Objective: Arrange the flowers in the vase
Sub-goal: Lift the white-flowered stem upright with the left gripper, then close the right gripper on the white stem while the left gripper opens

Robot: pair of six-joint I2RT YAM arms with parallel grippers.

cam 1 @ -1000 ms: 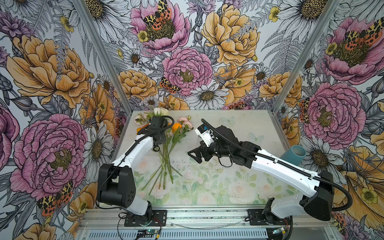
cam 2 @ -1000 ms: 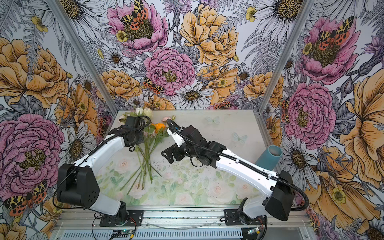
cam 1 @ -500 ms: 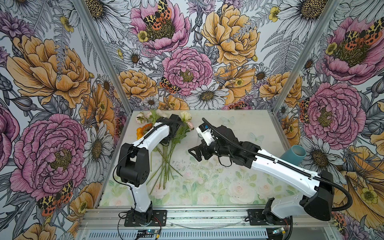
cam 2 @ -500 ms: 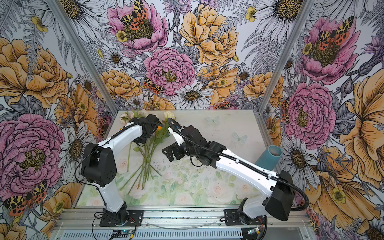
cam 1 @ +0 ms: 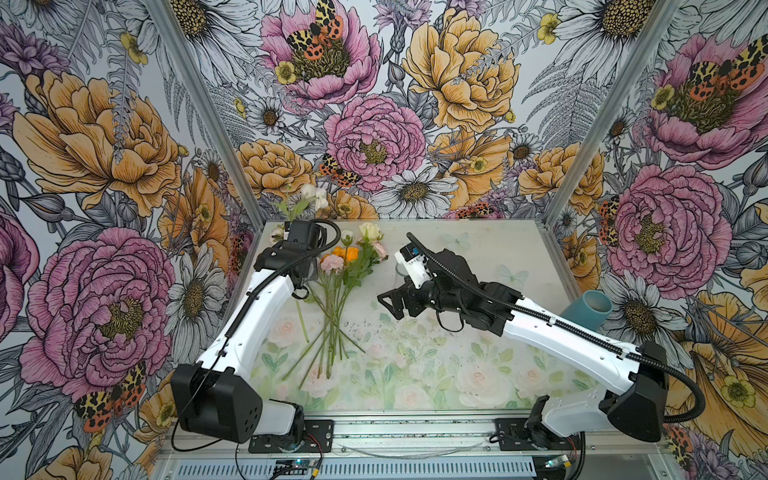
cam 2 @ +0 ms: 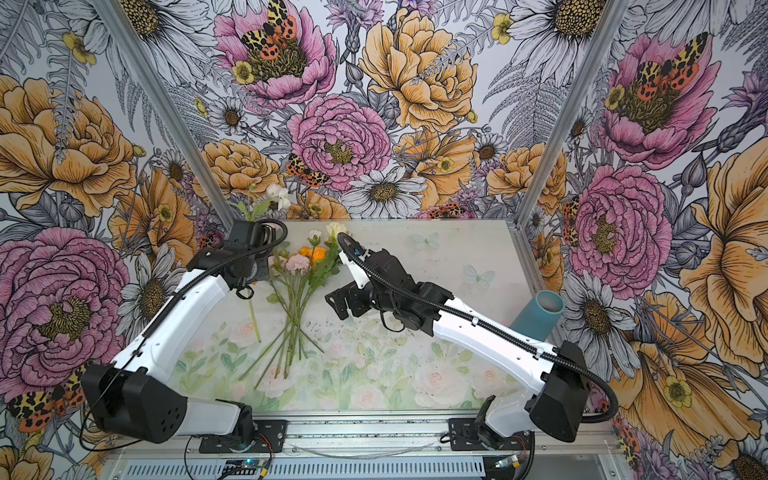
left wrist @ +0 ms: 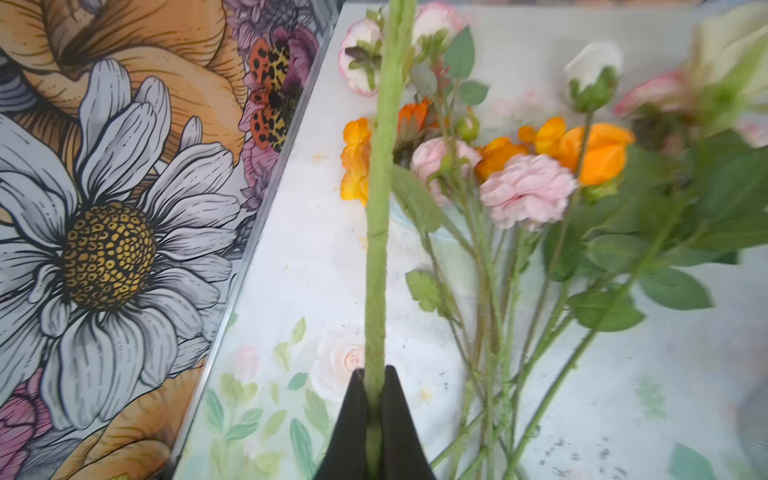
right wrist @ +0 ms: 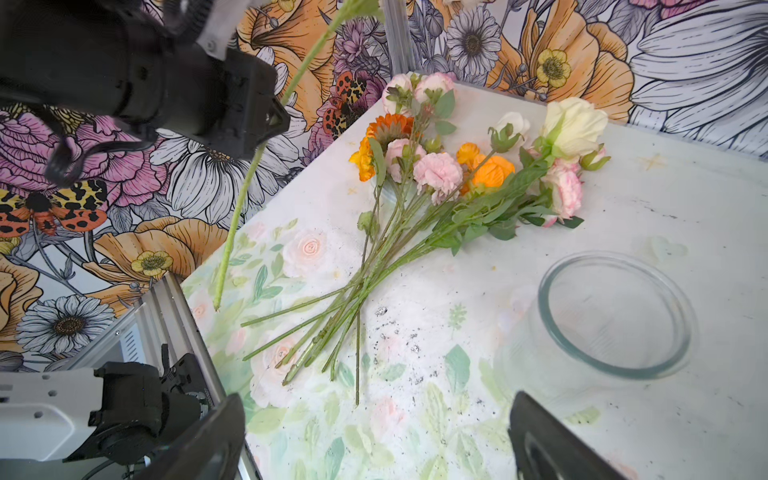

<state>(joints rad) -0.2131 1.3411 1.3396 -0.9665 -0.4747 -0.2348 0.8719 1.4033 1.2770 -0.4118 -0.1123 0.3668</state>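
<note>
1. On the left, my left gripper (left wrist: 374, 376) is closed tight on a single green stem, which fills the narrow gap between the two black fingers (left wrist: 353, 415).
2. That held flower (cam 1: 313, 195) stands nearly upright. In both top views its white blooms rise above the wrist against the back wall, and its stem (cam 2: 254, 320) hangs down below the gripper, just left of the bunch. I cannot tell whether the cut end touches the tabletop (cam 1: 478, 257).
3. The remaining flowers (cam 1: 332, 307) lie loose on the tabletop just right of the left gripper. Their pink, orange and cream blooms point toward the back wall, and their stems cross and fan out toward the front edge.
4. Right of the bunch, my right gripper (cam 1: 388, 307) hovers over the tabletop with its jaws spread wide and nothing between them. It points toward the stems but is apart from them.
5. In the right wrist view, the glass vase (right wrist: 619, 374) stands upright and empty on the tabletop near the blooms, with no flower touching it.
6. At the far right edge of the tabletop, a teal cylinder (cam 1: 586, 316) stands upright, well apart from the flowers.
</note>
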